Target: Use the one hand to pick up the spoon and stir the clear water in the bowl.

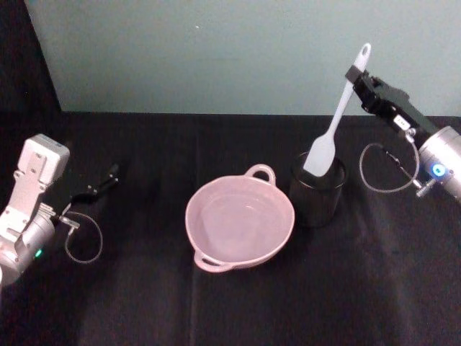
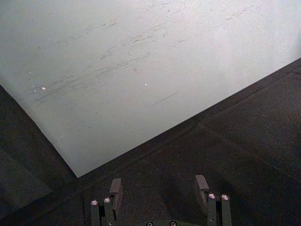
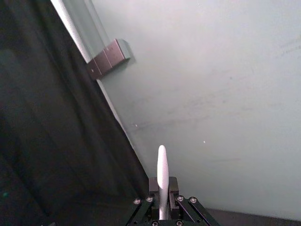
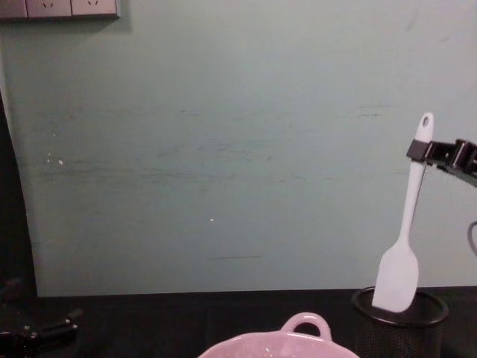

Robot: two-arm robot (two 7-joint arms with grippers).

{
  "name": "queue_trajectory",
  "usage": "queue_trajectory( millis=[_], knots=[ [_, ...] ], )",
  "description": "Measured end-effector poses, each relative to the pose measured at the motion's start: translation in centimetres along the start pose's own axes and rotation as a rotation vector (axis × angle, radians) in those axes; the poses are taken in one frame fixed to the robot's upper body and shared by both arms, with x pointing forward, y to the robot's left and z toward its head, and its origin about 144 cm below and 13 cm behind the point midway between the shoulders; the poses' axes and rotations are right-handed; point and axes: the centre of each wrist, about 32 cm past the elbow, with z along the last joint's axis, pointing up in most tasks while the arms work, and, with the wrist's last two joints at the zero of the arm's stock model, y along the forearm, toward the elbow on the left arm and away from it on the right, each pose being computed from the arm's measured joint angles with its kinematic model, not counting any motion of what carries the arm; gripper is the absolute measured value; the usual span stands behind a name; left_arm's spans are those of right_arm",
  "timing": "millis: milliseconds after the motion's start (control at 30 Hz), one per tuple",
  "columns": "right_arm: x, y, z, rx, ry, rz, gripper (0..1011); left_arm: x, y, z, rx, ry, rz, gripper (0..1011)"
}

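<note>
Fingers [image 1: 354,74] clamped on spoon [image 1: 333,124] handle

Counted across the views are 1 white spoon [image 1: 337,115], 1 pale pink bowl [image 1: 240,220] with 2 small loop handles on its rim, and 1 black wire-mesh cup [image 1: 318,189]. 2 grippers are seen: 1 right gripper [image 1: 354,73] and 1 left gripper [image 1: 108,175]. 1 black table cover [image 1: 144,303] is laid under everything, and 1 row of grey wall sockets [image 4: 59,8] is mounted on 1 pale wall [image 4: 223,134].
</note>
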Motion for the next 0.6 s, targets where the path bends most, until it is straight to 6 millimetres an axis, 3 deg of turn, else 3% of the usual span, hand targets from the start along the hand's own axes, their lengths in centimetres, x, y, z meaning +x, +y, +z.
queue_trajectory(
  millis=[600],
  knots=[
    [1.3, -0.5, -3.2, -0.073, 0.047, -0.012, 120, 0.0, 0.0, 0.0, 0.0, 0.0, 0.0, 1011]
  ],
)
